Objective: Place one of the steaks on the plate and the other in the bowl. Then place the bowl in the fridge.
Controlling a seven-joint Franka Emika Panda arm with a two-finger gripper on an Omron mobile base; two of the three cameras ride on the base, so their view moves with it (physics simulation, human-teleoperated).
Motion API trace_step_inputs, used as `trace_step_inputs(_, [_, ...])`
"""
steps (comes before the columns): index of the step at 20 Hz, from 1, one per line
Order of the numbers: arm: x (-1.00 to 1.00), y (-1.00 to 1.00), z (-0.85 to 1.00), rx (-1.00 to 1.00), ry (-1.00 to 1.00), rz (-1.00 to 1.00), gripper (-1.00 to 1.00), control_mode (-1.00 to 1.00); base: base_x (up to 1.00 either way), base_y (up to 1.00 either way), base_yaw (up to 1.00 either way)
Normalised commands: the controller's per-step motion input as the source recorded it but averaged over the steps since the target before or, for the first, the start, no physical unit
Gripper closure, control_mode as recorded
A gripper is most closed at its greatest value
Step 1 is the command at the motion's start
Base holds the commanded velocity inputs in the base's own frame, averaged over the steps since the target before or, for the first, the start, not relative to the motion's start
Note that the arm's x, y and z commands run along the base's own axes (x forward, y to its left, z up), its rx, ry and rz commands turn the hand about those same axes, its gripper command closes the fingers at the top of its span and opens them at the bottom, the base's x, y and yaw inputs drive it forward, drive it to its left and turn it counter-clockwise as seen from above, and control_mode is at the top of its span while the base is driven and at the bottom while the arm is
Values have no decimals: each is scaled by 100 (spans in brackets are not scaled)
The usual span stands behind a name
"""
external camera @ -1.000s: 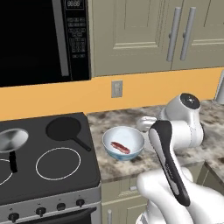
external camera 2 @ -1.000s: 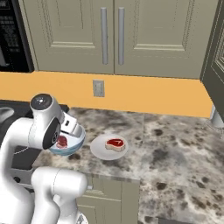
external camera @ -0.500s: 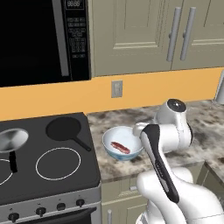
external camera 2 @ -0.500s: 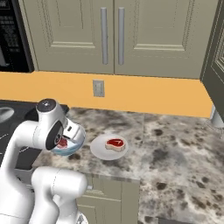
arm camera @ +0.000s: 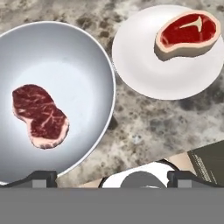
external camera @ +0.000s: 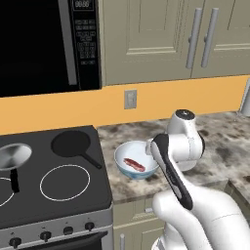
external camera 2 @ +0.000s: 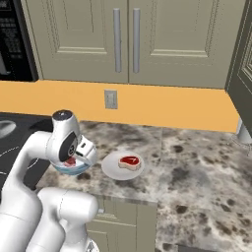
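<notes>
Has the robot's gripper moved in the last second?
Yes. In the left base view its arm has swung left and down, toward the bowl, judged against the wall outlet.

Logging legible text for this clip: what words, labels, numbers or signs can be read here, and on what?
Microwave control panel: rows of button labels, too small and blurred to read.
Microwave display: pale digits, not legible.
Stove knobs: no readable markings.
Bowl, plate, steaks: no text.

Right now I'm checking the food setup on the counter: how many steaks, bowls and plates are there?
Steaks: 2, one in the bowl, one on the plate
Bowls: 1
Plates: 1
Total: 4
</notes>
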Motion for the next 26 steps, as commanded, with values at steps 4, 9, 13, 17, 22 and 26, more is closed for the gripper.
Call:
trace_step_inputs(4, [33, 0, -23, 1, 2, 0, -100, -100, 0, 0, 0])
trace_step_inputs(9, [32, 0, -38, 3, 4, 0, -100, -100, 0, 0, 0])
trace_step_inputs(13, [38, 0, -37, 4, 6, 0, -100, -100, 0, 0, 0])
trace_step_inputs(17, [35, 0, -35, 4, 5, 0, -100, -100, 0, 0, 0])
trace_step_inputs(22, [19, 3, -36, 2, 4, 0, 100, -100, 0, 0, 0])
trace_step_inputs(26, [-6, 5, -14, 0, 0, 0, 100, -100, 0, 0, 0])
